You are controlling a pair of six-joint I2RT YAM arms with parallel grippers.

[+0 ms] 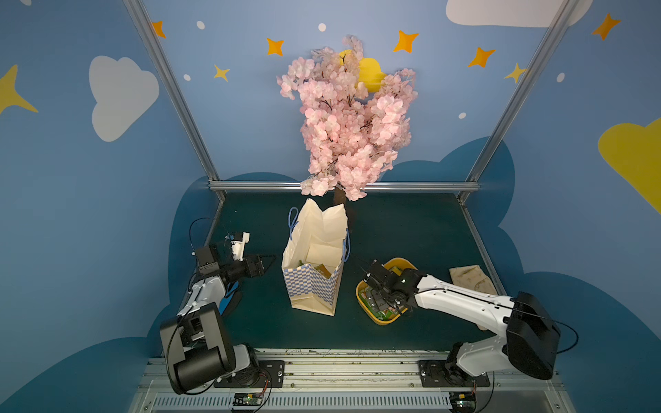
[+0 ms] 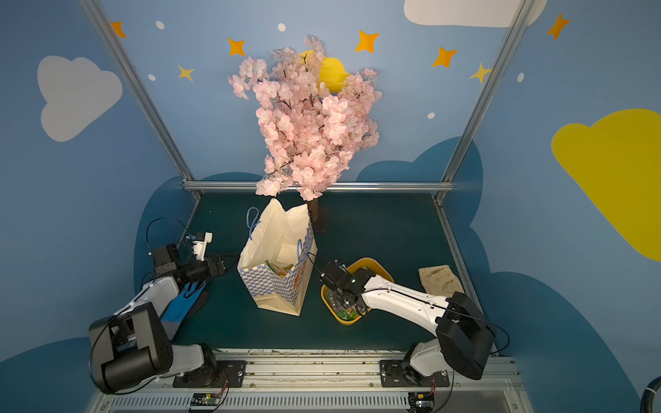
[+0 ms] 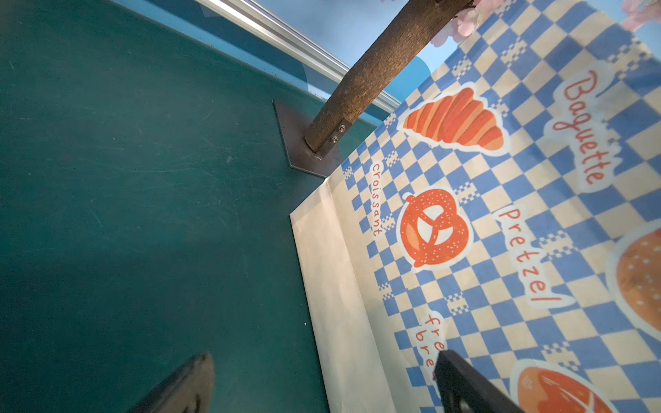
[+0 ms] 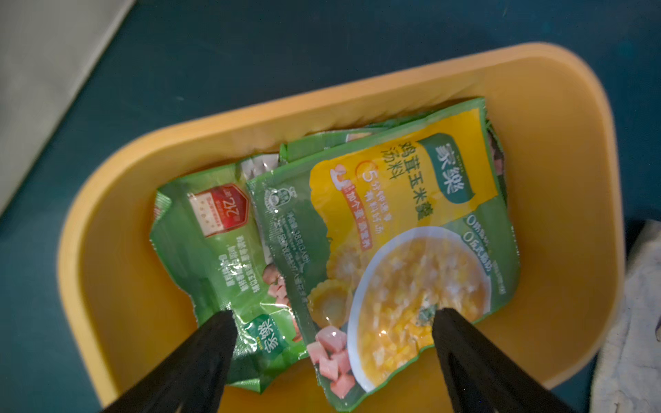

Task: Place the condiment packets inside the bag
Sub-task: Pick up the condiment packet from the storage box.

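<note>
The checkered paper bag [image 1: 314, 286] [image 2: 275, 286] stands open at the table's middle, and a packet [image 2: 280, 268] shows inside it. More green condiment packets lie in the yellow tray [image 1: 384, 320] [image 4: 554, 178] to its right: a large one with a soup-bowl picture [image 4: 393, 250] overlaps a smaller one with a red label [image 4: 221, 243]. My right gripper [image 4: 332, 314] [image 1: 377, 304] hangs open over them, one finger above each packet, gripping nothing. My left gripper [image 3: 322, 361] [image 1: 266, 262] is open and empty beside the bag's left wall [image 3: 500, 232].
A pink blossom tree [image 1: 350, 118] rises behind the bag on a brown trunk [image 3: 375, 71] with a metal base plate. A beige cloth [image 1: 472, 279] lies right of the tray. A blue glove [image 2: 182, 307] lies under the left arm.
</note>
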